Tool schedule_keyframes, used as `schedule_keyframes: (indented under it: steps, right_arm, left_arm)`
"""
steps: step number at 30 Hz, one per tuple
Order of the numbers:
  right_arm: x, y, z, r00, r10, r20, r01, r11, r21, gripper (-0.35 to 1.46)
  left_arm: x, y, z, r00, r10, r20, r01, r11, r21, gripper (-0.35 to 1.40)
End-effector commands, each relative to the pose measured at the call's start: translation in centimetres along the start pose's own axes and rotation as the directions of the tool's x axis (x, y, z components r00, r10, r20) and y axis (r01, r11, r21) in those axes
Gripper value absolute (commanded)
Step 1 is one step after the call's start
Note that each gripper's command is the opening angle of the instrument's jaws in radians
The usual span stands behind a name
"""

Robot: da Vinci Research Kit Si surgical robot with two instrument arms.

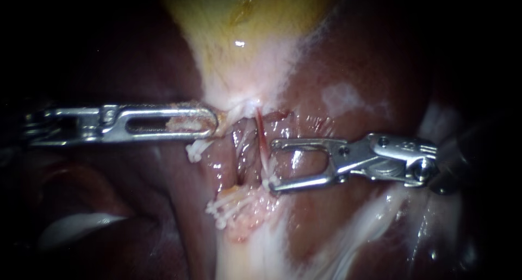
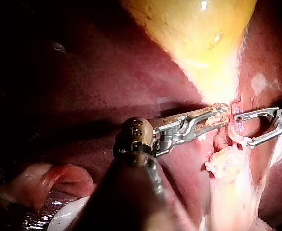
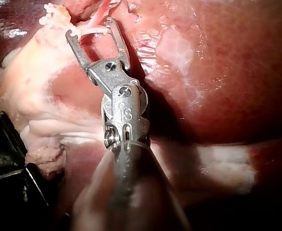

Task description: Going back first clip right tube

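Endoscope: your left instrument (image 1: 213, 122) reaches in from 9 o'clock, its jaws clamped on the neck of the gallbladder (image 1: 239, 68). Your right instrument (image 1: 272, 166) enters from 3 o'clock, jaws apart, tips just beside the right tube (image 1: 261, 136). A white clip (image 1: 267, 181) sits at the tube's 6 o'clock end.

Left wrist: your left instrument (image 2: 221, 114) pinches pale tissue, and the right instrument (image 2: 243, 130) gapes just beyond it.

Right wrist: your right instrument (image 3: 89, 26) has its jaws spread, with the right tube (image 3: 104, 10) just ahead.

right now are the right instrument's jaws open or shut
Open: a wide gap shows between the jaws of the right instrument, in both the endoscope and right wrist views.
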Motion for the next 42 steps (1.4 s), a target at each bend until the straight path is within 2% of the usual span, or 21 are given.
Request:
schedule_keyframes:
  steps: [1, 6, 13, 22, 30, 35, 42]
  right_arm:
    - [0.02, 0.01, -0.03, 1.0, -0.004, 0.001, 0.004, 1.0, -0.003, 0.5]
    - [0.16, 0.01, -0.21, 1.0, -0.016, 0.002, 0.016, 1.0, -0.01, 0.5]
    - [0.37, -0.06, -0.4, 0.999, -0.047, 0.004, 0.047, 0.999, -0.008, 0.5]
    - [0.45, -0.21, -0.47, 0.995, -0.103, 0.005, 0.103, 0.995, 0.002, 0.5]
    - [0.6, -0.25, -0.61, 0.986, -0.164, 0.005, 0.164, 0.986, 0.011, 0.5]
    - [0.65, -0.27, -0.66, 0.985, -0.173, 0.005, 0.173, 0.985, 0.014, 0.5]
    - [0.65, -0.28, -0.65, 0.985, -0.173, 0.005, 0.173, 0.985, 0.014, 0.5]
  left_arm:
    - [0.0, 0.0, 0.0, 1.0, 0.0, 0.0, 0.0, 1.0, 0.0, -0.35]
    - [0.0, 0.01, 0.0, 1.0, 0.001, 0.0, -0.001, 1.0, 0.0, -0.35]
    - [0.01, 0.02, 0.0, 1.0, 0.001, 0.0, -0.001, 1.0, 0.001, -0.35]
    - [0.01, 0.02, 0.0, 1.0, 0.002, 0.0, -0.002, 1.0, 0.001, -0.35]
    - [0.01, 0.04, 0.01, 1.0, 0.002, 0.0, -0.002, 1.0, 0.001, -0.35]
    - [0.03, 0.13, 0.06, 1.0, 0.005, 0.0, -0.005, 1.0, 0.002, -0.35]
    - [0.08, 0.36, 0.2, 0.9999, 0.013, -0.009, -0.013, 1.0, -0.008, -0.35]
